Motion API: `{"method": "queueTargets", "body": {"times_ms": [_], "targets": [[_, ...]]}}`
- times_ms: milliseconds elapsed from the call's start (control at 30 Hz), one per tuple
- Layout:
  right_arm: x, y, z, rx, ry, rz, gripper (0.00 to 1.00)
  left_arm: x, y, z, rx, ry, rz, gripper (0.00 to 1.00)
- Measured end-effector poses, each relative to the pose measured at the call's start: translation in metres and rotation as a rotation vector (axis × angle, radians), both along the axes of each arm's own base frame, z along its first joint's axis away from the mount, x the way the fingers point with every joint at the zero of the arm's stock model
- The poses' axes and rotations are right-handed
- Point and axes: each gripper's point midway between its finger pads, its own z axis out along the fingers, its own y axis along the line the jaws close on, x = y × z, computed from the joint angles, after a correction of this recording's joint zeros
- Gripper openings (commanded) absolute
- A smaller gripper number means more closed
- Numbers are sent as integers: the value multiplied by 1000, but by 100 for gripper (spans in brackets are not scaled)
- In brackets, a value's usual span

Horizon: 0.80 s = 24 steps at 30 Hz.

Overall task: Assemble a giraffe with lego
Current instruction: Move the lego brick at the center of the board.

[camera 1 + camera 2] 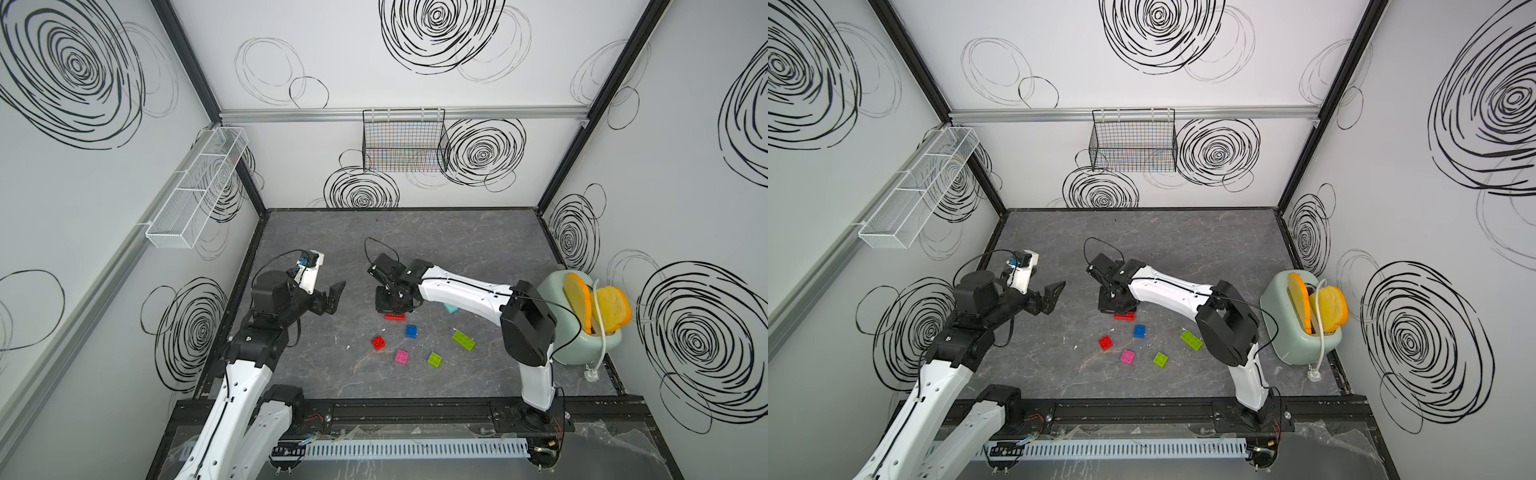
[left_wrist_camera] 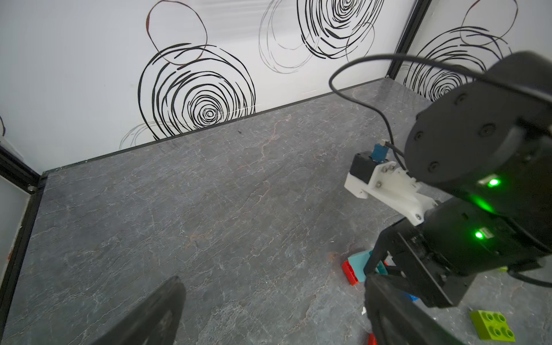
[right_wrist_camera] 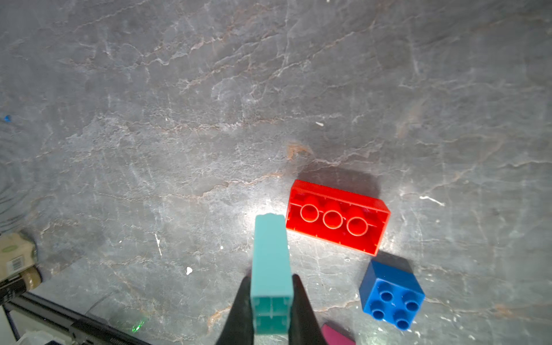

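Right wrist view: right pincer clamps cyan brick; barcode label unreadable.

You have two red bricks, two cyan bricks, two lime bricks, one blue brick, one pink brick; also two toast slices, one toaster, two wire baskets.

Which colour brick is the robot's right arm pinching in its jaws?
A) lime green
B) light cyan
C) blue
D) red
B: in the right wrist view the right jaws are shut on a light cyan plastic brick, while the long red brick and the small blue brick lie loose on the grey marbled table.
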Motion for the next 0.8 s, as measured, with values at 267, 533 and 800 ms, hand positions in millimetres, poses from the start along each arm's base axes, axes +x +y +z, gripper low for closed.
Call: {"method": "queueTargets", "body": {"times_ms": [267,533,800], "targets": [[3,-1,-16,-97,76,-55,0,0,-1,0,1,-5,-3,98],[0,-10,-27,-142,127,-73,0,-1,-3,-1,0,-2,-10,98],[1,-13,-27,-144,138,-80,0,-1,-5,-2,0,-1,-16,98]]}}
